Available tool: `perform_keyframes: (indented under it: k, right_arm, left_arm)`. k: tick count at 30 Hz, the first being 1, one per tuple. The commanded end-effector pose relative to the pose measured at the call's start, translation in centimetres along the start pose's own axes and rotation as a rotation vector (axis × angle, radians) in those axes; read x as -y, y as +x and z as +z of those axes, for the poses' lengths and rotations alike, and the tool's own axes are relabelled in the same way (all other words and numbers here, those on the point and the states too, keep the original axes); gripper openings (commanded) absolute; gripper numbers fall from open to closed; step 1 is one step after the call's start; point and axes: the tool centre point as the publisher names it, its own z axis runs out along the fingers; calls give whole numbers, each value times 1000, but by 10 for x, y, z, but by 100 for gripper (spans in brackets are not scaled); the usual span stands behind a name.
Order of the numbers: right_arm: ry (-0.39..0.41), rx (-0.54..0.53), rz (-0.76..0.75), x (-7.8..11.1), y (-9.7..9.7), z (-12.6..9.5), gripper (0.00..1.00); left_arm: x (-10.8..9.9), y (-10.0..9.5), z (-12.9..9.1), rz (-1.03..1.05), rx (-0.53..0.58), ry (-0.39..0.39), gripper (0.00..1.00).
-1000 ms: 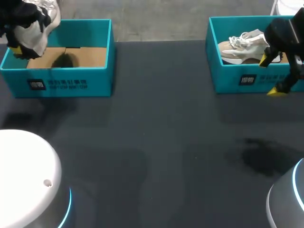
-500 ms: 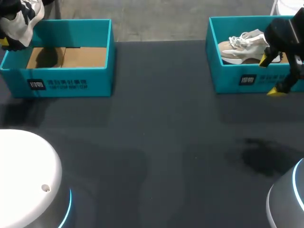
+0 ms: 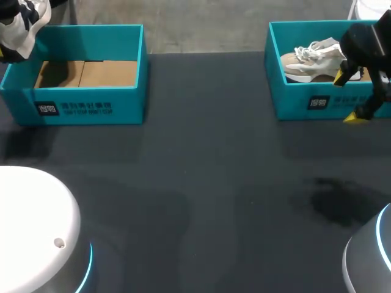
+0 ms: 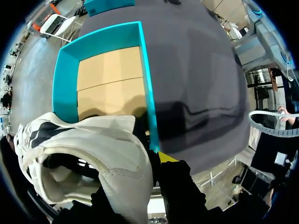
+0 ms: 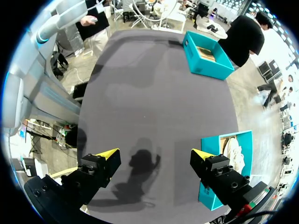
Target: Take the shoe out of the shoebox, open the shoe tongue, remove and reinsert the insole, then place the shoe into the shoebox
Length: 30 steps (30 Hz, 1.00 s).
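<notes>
We are working in what looks like a robotics lab. We are facing a dark matte desk (image 3: 208, 183). At its near edge our left arm base (image 3: 30, 226) and right arm base (image 3: 366, 259) are glowing with blue light rings, and at its far corners a left shoebox (image 3: 128, 107) and right shoebox (image 3: 293, 105), matching teal, are sitting.

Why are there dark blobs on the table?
Shadows, likely. Right wrist view: one lies on the table between the open right fingers. Head view: another lies on the near side of the right box. Left wrist view: the held shoe darkens the floor of the left box.
</notes>
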Motion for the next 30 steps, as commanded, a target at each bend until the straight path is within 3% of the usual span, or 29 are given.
perform_keyframes:
  k: [1,9,12,14,15,17,18,19,20,24,25,30]
  right_arm:
    - [4,-5,1,-1,-2,0,100]
    - [4,-5,1,-1,-2,0,100]
    - [4,-5,1,-1,-2,0,100]
    - [4,-5,1,-1,-2,0,100]
    - [4,-5,1,-1,-2,0,100]
    - [4,-5,1,-1,-2,0,100]
    - [4,-5,1,-1,-2,0,100]
    - [4,-5,1,-1,-2,0,100]
    - [4,-5,1,-1,-2,0,100]
    - [4,-5,1,-1,-2,0,100]
    - [4,-5,1,-1,-2,0,100]
    - [4,-5,1,-1,-2,0,100]
  left_arm:
    - [0,3,-2,0,6,-2,0]
    - [0,3,-2,0,6,-2,0]
    - [-3,-1,-9,303,-7,1,0]
    - [-6,-6,-7,512,-69,44,0]
    - [-7,-8,-6,612,-93,2,0]
    - [-13,-12,-4,766,-84,36,0]
    - [-14,-15,-3,894,-103,-1,0]
    - [-17,-15,-3,909,-49,-40,0]
    - [-22,-19,-5,987,-53,22,0]
    - [-33,-27,-7,1284,-28,-53,0]
    - [-35,-28,-8,1341,-11,-85,0]
    - [-35,-28,-8,1341,-11,-85,0]
